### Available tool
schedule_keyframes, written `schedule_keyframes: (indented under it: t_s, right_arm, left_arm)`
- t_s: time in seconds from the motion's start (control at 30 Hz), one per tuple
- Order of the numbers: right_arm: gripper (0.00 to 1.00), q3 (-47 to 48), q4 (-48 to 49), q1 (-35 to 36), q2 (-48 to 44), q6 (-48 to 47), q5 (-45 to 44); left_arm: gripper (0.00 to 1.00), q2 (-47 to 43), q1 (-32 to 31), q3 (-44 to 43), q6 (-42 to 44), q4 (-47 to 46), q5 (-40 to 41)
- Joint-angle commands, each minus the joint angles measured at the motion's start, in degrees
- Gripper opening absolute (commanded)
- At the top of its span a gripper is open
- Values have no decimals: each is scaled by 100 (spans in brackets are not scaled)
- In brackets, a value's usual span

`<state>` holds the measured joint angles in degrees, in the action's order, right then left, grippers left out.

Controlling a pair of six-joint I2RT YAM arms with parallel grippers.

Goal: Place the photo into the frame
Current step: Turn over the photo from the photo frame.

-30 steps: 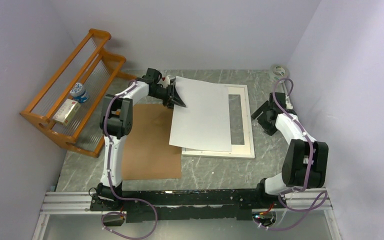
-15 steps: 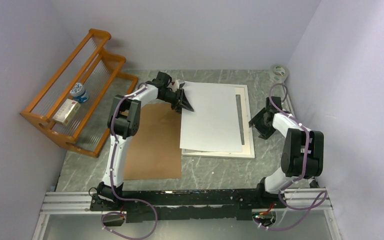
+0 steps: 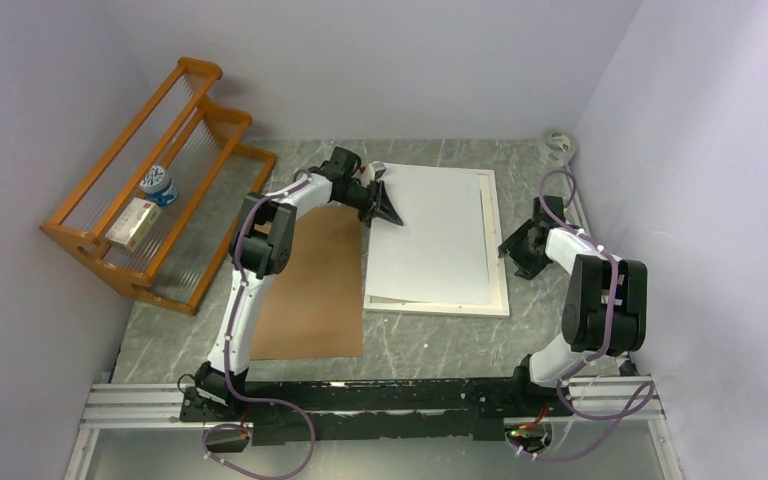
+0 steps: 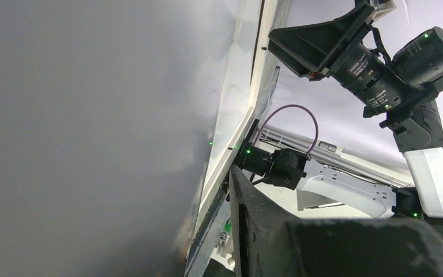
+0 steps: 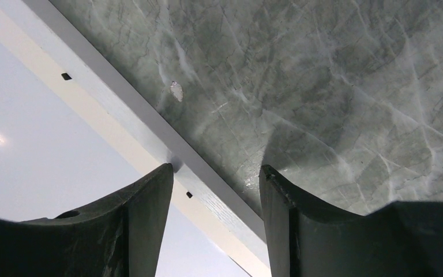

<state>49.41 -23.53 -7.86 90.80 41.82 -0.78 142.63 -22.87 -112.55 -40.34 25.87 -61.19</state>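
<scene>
- Fingers of the left gripper are partly open at the far-left edge of the large rectangular photo, which shows only its plain white back.
- That photo lies over the thin white rectangular picture frame and covers most of it. Only the frame's right rail and near rail show past the sheet's edges.
- At the frame's right rail, the right gripper hangs low with its 2 fingers spread apart. The rail runs through the gap and nothing is pinched.
- The picture frame rests flat on the grey-green marbled table, right of the middle.
- Just left of the frame, 1 flat brown hardboard sheet lies on the table under the left arm.
- An orange wooden rack stands at the far left, well apart from the frame.
</scene>
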Motion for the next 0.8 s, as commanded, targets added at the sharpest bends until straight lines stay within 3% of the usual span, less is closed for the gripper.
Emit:
schedule_keyframes:
  t_s: [0.0,0.2,0.3,0.4,0.63,0.77]
  right_arm:
    - [59,16,150,-40,66,-25,57]
    - [59,-1,213,-49,134,-49,58]
    - [59,-3,234,-58,124,-26,54]
    - [59,6,222,-58,118,-18,56]
    - [59,7,175,-60,53,-15,59]
    - [59,16,124,-67,11,-12,51]
  left_arm:
    - [34,88,-33,-232,-102,-117,16]
    - [24,-248,-29,-15,-161,-324,-217]
    - [12,-449,-33,145,-547,-806,-549]
    - [3,-620,-33,313,-1163,-1600,-891]
    - [3,-968,-42,776,-3536,-4595,-1340]
    - [2,-940,-50,742,-4318,-5626,-1366]
